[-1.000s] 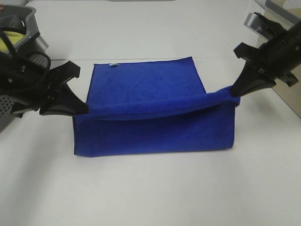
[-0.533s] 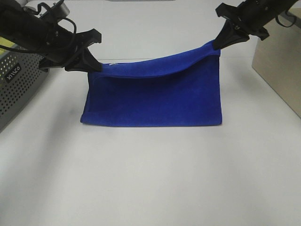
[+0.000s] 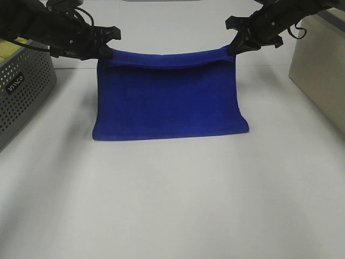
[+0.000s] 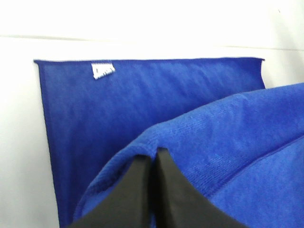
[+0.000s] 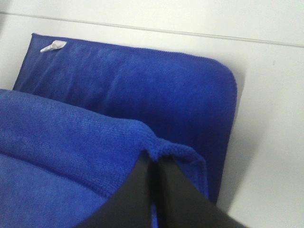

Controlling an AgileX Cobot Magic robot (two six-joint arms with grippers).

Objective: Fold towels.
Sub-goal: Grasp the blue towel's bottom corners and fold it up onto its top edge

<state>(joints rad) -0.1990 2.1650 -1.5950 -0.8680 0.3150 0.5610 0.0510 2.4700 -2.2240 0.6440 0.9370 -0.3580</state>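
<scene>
The deep royal-blue plush microfibre towel (image 3: 167, 102) looks soft, light and limp. It lies half-lifted on the white tabletop (image 3: 172, 205), with the left claw (image 3: 106, 49) and right claw (image 3: 233, 49) each clenched on a corner, probably the best hold.

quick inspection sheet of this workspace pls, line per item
Surface: white table, bare in front of the towel.
Job's things: blue towel, its upper layer held up over the lower one, which lies flat; pale tag on the lower layer's far edge.
Clutter: grey perforated basket at left with a yellow-green item inside; beige box at right.
Grippers: left gripper and right gripper each pinch a corner of the raised edge, jaws closed.
Cables: black cables loop along the left arm, clear of the towel.
Surroundings: nothing seen beyond the table.
</scene>
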